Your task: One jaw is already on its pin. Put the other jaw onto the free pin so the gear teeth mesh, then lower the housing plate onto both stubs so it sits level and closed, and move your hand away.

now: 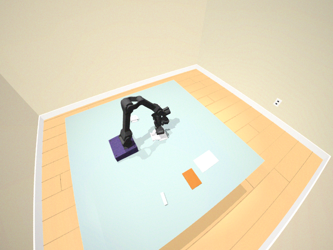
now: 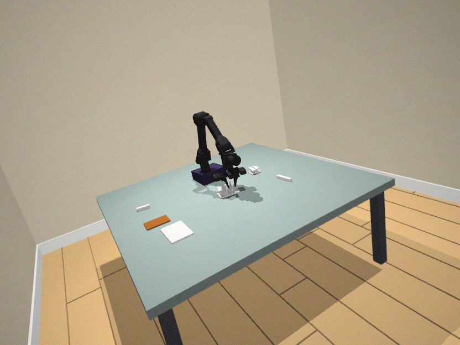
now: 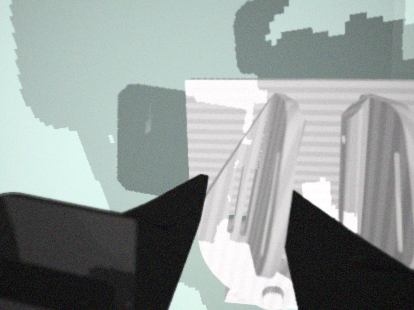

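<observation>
My gripper [image 1: 159, 134] [image 2: 231, 187] [image 3: 244, 190] is shut on a white jaw [image 3: 270, 198], low over the white base [image 1: 163, 138] [image 2: 222, 196] [image 3: 215, 145]. The held jaw leans in the wrist view. The other jaw [image 3: 377, 178] stands to its right on the base, with a gap between them at their upper ends. A round stub [image 3: 273, 296] shows at the bottom. The pins under the jaws and the gear teeth are hidden, so seating and meshing cannot be told. A small white part [image 1: 135, 120] [image 2: 255, 171], perhaps the housing plate, lies away from the base.
On the table [image 1: 111, 194] [image 2: 291, 207] lie an orange rectangle [image 1: 191, 178] [image 2: 156, 222], a white square [image 1: 205, 160] [image 2: 176, 231], a white bar [image 1: 164, 198] [image 2: 142, 207] and another white bar [image 2: 284, 177]. The purple arm mount [image 1: 116, 150] [image 2: 199, 176] stands beside the work.
</observation>
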Controlling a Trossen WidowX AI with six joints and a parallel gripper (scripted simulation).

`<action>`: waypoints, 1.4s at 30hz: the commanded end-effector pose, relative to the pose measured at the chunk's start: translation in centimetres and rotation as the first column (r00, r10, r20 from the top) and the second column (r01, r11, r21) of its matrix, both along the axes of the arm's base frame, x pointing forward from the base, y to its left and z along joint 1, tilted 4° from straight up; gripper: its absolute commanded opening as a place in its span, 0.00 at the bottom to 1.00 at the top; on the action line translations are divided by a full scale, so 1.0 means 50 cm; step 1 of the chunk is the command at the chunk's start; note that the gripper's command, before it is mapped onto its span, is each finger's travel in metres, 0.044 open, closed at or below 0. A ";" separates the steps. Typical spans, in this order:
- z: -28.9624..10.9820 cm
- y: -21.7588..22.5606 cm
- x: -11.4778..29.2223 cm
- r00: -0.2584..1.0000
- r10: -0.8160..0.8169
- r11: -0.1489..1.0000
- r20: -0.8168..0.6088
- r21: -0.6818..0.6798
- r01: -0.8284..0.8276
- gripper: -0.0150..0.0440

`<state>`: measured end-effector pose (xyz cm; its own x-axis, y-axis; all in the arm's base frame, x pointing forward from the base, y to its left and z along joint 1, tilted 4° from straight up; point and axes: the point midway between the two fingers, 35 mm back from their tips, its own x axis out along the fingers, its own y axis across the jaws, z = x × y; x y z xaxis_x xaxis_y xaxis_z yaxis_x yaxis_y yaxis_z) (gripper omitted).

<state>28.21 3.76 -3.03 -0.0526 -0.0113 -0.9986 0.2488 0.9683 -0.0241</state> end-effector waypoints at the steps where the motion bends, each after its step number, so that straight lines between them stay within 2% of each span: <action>1: -0.003 0.000 0.000 1.000 -0.004 1.000 0.001 0.002 0.004 0.48; 42: -0.015 0.000 -0.001 1.000 -0.010 1.000 0.001 0.001 0.010 0.48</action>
